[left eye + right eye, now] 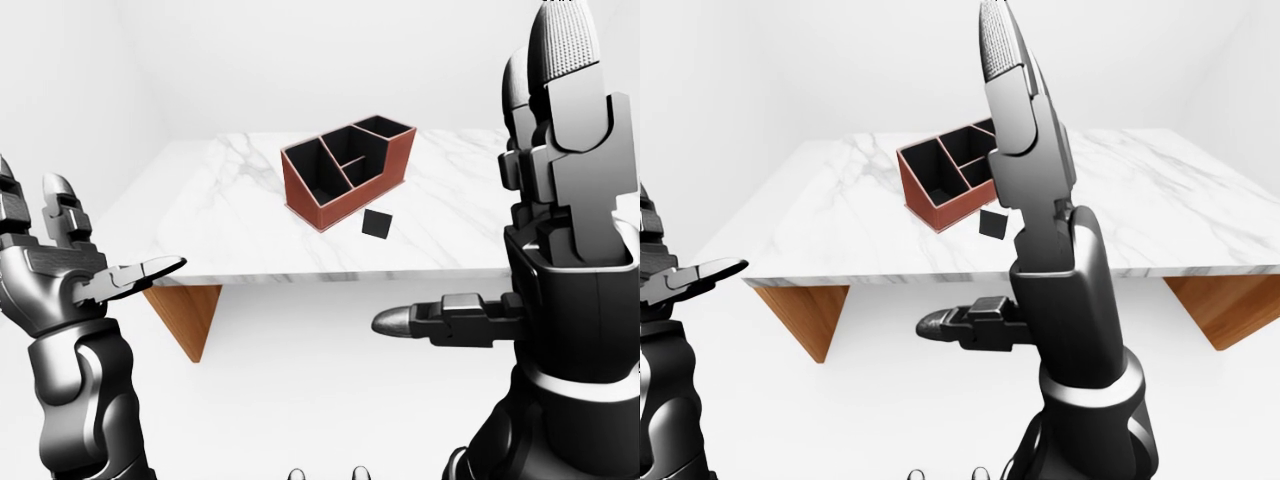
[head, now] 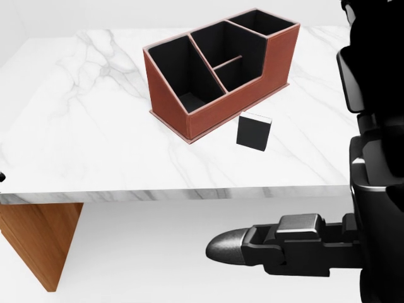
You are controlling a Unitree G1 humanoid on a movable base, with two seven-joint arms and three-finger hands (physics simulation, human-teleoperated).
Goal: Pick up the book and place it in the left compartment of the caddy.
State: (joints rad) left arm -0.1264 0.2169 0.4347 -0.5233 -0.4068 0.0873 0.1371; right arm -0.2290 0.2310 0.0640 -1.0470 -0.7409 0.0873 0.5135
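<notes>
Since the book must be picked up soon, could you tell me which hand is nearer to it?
Right. The right hand is raised just right of the book in the left-eye view; the left hand is far off at the left edge.
</notes>
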